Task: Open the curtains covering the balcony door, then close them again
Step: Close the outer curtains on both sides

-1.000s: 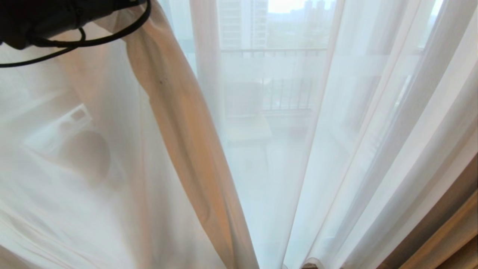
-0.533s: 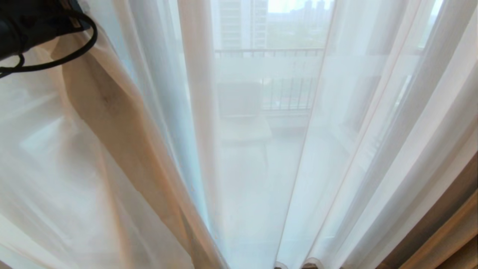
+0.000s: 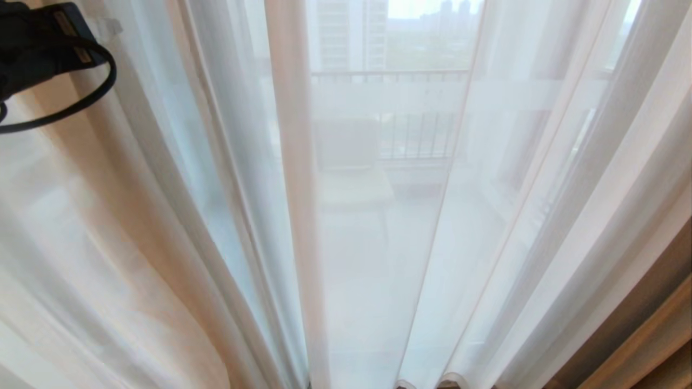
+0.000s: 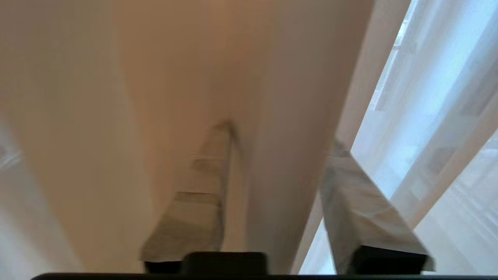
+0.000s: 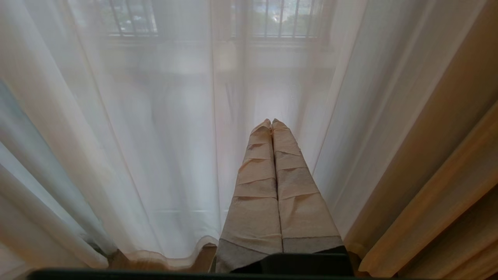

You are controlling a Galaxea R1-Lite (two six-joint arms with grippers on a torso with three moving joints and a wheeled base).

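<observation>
At the far upper left of the head view, the dark body of the left arm with a looping black cable sits against the curtains. In the left wrist view the left gripper has its two tape-wrapped fingers spread apart, with a fold of sheer, cream-tinted fabric hanging in the gap between them; the jaws are parted and not clamped on the cloth. Moving rightward across the head view, the sheer white curtains hang in long vertical pleats that cover the whole scene, warm peach-toned at the left and paler toward the centre. Through the thin cloth at the centre a balcony railing, a faint chair shape and distant tall buildings can be made out, so the balcony door behind is veiled and cannot be seen clearly. Farther right the white pleats continue, and at the lower right edge hangs the thicker beige-brown opaque drape. The right gripper appears only in the right wrist view, low near the curtain hem, its wrapped fingers pressed together, closed on nothing, pointing at the sheer fabric.
</observation>
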